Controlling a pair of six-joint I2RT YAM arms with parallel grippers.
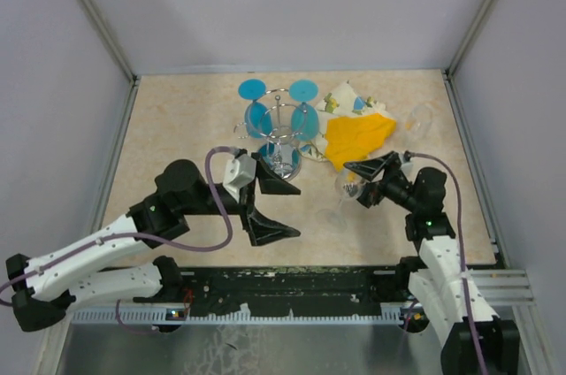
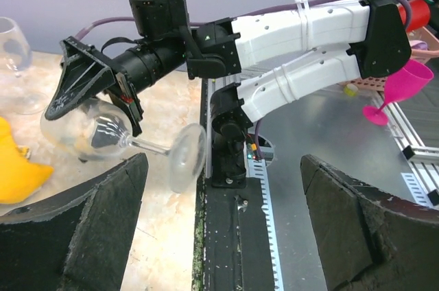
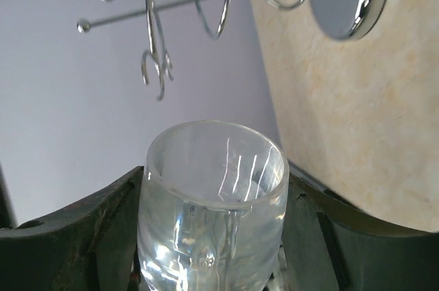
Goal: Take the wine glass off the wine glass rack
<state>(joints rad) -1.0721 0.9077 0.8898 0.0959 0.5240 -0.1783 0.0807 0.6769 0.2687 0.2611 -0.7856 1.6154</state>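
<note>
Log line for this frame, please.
right pincer: shut on clear wine glass, tilted, clear of wine glass rack | left pincer: open, empty | two blue glasses on rack

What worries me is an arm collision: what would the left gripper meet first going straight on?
Likely the clear wine glass held by the right gripper, its foot nearest the open left gripper; depth is unclear, so the right arm behind is possible.
</note>
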